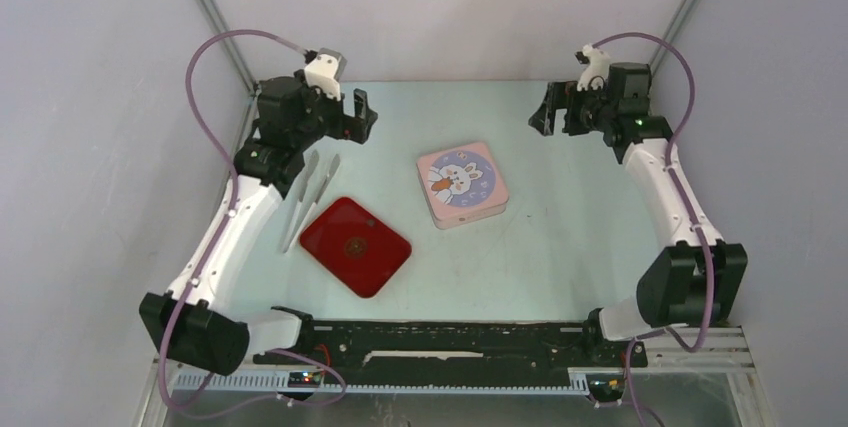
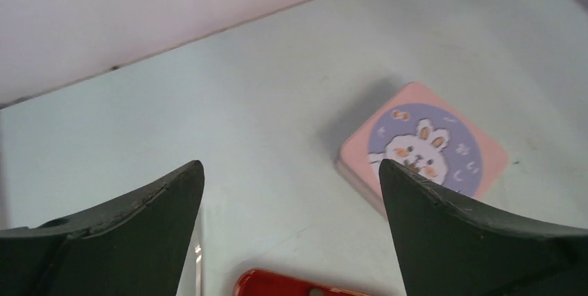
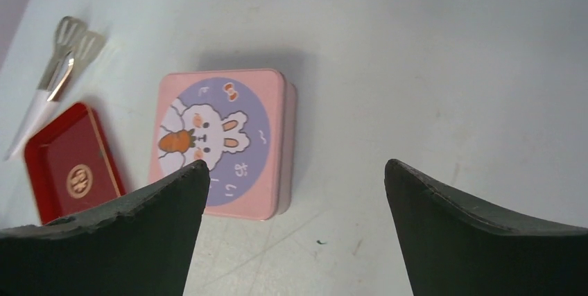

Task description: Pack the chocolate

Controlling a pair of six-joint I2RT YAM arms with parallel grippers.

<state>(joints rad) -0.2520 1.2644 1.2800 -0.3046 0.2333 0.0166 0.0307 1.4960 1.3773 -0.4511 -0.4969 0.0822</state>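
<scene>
No chocolate shows, likely shut inside the pink tin (image 1: 462, 185) on the tabletop (image 1: 580, 247); with left claw (image 1: 358, 115) and right claw (image 1: 545, 115) both released far back, leave the tin shut and draw both arms away.

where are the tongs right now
In the top view the metal tongs lie on the left side of the table, just left of the red tray and well apart from the pink rabbit tin.
</scene>
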